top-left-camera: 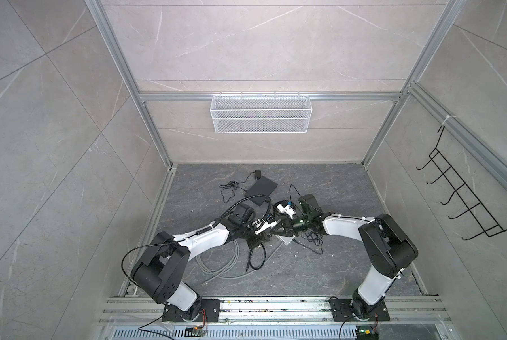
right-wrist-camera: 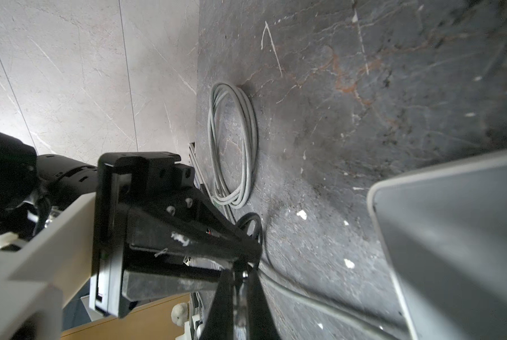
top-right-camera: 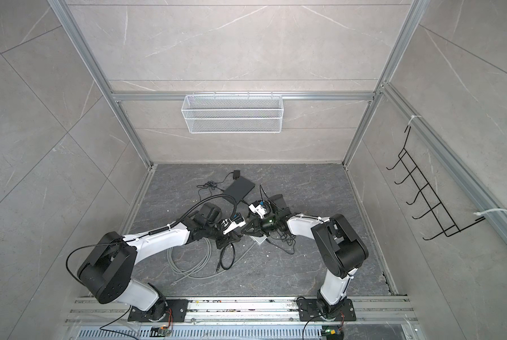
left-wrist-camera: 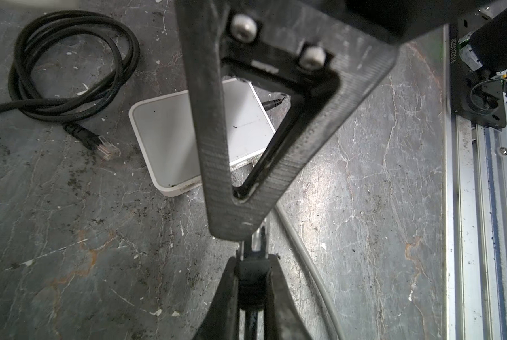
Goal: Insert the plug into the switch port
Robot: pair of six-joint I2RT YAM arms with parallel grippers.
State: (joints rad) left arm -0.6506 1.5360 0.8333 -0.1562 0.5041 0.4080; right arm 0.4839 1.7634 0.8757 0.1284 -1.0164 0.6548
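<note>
The left gripper (left-wrist-camera: 252, 262) is clamped on the black boot of a clear-tipped network plug (left-wrist-camera: 252, 276), held aloft. The right gripper (right-wrist-camera: 242, 275), closed narrow, meets that plug's tip, though whether it truly pinches it cannot be told. Below lies the flat white plastic switch (left-wrist-camera: 169, 141) on the dark stone-patterned tabletop (left-wrist-camera: 99, 250), apart from the plug. Pick-up looks done; lining the plug up with a switch port and pushing it home remains.
</note>
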